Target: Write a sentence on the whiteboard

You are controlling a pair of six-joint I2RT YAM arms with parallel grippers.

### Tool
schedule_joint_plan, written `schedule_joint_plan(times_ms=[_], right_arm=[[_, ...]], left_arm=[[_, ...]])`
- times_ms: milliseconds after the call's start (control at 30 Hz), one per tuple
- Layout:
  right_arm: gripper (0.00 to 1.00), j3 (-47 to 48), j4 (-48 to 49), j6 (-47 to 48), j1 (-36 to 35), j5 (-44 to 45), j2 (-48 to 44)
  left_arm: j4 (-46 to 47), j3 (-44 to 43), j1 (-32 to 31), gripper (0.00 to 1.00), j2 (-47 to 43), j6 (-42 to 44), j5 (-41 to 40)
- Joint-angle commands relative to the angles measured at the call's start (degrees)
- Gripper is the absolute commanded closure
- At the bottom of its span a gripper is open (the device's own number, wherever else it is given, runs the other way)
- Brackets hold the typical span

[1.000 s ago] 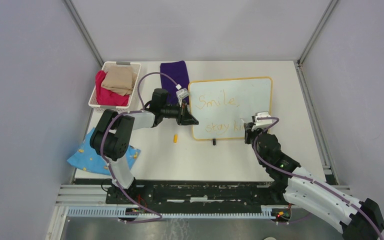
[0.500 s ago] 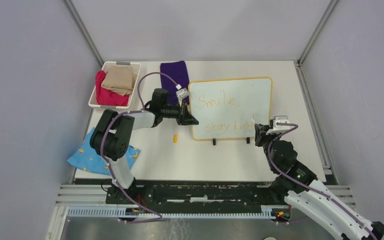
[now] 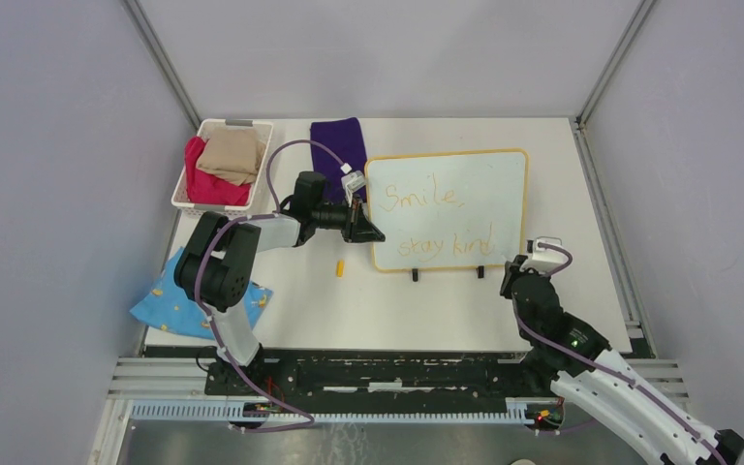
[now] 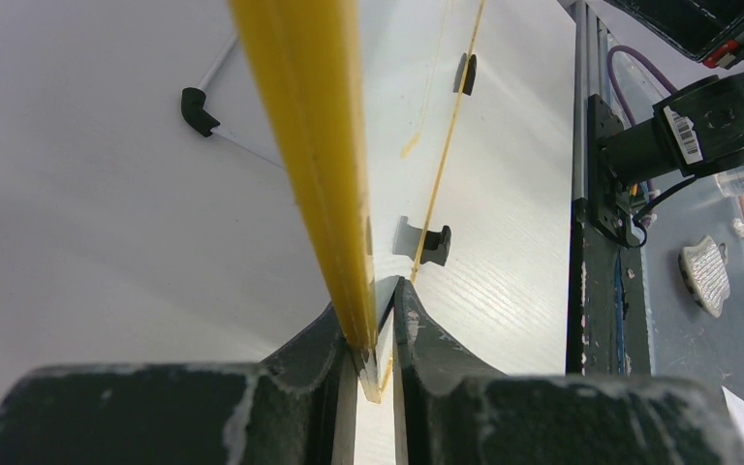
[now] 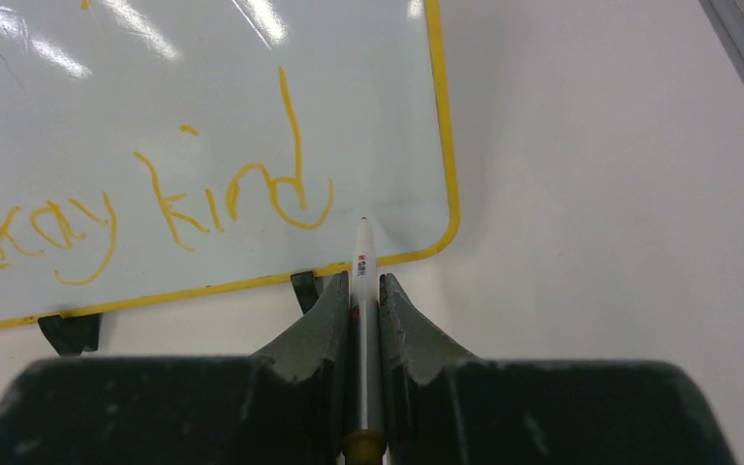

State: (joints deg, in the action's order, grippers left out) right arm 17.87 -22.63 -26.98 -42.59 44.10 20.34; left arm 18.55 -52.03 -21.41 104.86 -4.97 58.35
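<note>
Yellow-framed board: the glossy white rectangular whiteboard (image 3: 446,208) with a thin yellow-orange frame rests on the white counter (image 3: 387,310), right of centre, its two small black feet at the near edge.
Writing: the thin orange handwritten sentence (image 3: 441,223) runs in two lines, "Smile," above "stay kind". With the last letter closed, the words look complete.
Left hand: the left hand (image 4: 373,339) is clamped on the board's left edge, the frame pinched between both fingers, probably to brace the board against the push of writing.
Right hand: the right hand (image 5: 360,291) grips a slim silver-and-white marker pen (image 5: 364,254) lengthwise between closed fingers, tip forward so it can meet the board.
Tip: it points at the board's lower right corner, just right of the final "d" (whether it touches the surface I cannot tell).
Cap: a small orange cap-like piece (image 3: 339,268) lies on the counter just left of the board's near corner, apart from both hands.
Next: likely setting the pen down or recapping it, then loosening the left grip gently so the board does not shift.
</note>
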Motion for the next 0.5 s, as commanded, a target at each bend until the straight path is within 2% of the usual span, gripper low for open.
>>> schedule_joint_plan(times_ms=[0, 233, 467], right_arm=[[1.00, -0.6, -0.7, -2.5, 0.2, 4.4, -0.8], [1.00, -2.7, 4.8, -0.6, 0.2, 0.7, -2.4], [1.00, -3.0, 6.6, 0.2, 0.2, 1.1, -2.1]], left_arm=[[-9.9, 2.8, -2.7, 0.98, 4.9, 8.2, -14.9], [-10.0, 2.8, -2.7, 0.98, 4.9, 8.1, -14.9], [-10.2, 2.6, -2.7, 0.98, 5.1, 8.1, -15.0]])
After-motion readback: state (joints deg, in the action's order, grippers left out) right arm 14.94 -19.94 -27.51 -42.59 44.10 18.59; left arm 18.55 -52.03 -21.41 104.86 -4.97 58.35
